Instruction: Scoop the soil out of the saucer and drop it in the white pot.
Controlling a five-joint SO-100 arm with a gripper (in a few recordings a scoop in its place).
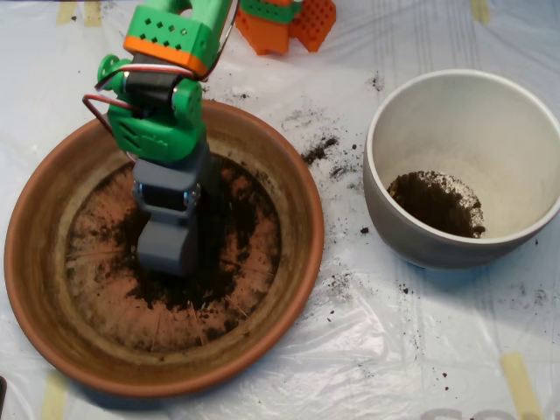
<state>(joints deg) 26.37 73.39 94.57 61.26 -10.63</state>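
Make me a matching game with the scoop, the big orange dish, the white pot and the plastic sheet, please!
Things:
1. grey scoop
2. terracotta saucer
3. white pot
4. plastic sheet

Where or how:
A. on the right, with a dark heap of soil at its bottom
B. down inside the saucer, on the soil
C. on the left, smeared with thin dark soil
D. under everything, with spilled crumbs between the dish and pot

Pairs: 1-B, 2-C, 3-A, 4-D
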